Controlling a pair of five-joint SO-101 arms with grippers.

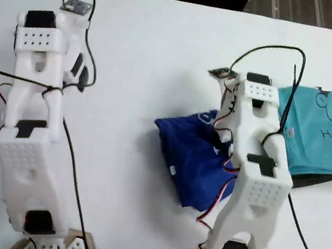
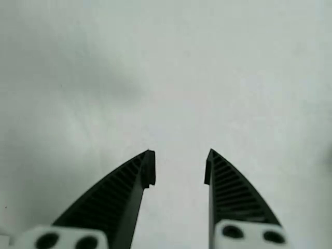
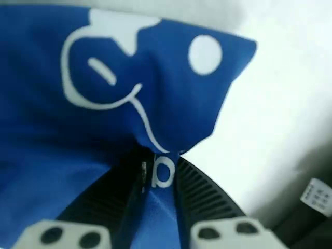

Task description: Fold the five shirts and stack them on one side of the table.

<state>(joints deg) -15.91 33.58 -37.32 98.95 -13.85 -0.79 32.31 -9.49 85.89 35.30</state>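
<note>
My right gripper [image 3: 158, 158] is clamped on a pinch of the blue shirt [image 3: 104, 119]. The cloth is bunched betw. both fingers and drapes away ahead of the tips. The rest of that shirt lies folded on the table [image 1: 159, 43], under and just inboard of my right arm [image 1: 252, 168]. My left gripper [image 2: 179, 168] hangs over bare table w/ fingers spread and nothing betw. them, well apart from any cloth. On my right arm's outer side the teal shirt [image 1: 317, 130] lies flat on a dark cloth [image 1: 322, 179], prob. another shirt, but too little shows to be sure.

For any further fold, I'd lift just enough to free the pinched edge and carry it flat across the shirt's body w/o dragging the whole packet. The left should pin the opposite side so the crease lands straight. Then let go low.
</note>
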